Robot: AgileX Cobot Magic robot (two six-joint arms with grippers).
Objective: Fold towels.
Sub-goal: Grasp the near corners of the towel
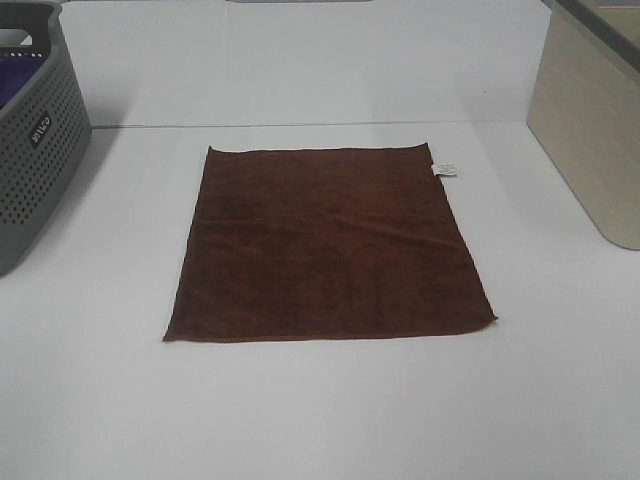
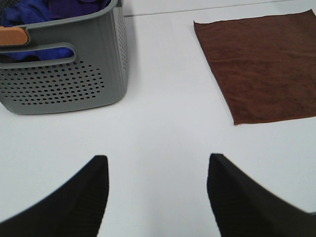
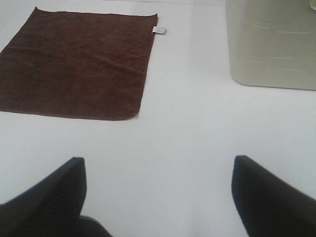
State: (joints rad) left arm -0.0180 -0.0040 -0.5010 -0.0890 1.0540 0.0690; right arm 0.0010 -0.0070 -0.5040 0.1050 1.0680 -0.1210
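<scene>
Left gripper stands with jaws apart and right gripper with jaws spread wide, each holding nothing above the white table; only the wrist views show them, not the high view. The towel lies flat and unfolded mid-table, well apart from both grippers, with its white tag at the far right corner. The left wrist view and the high view show purple cloth heaped inside the grey perforated basket at the left, a beige bin stands at the right, and a plain pale wall rises behind the table's far edge.
</scene>
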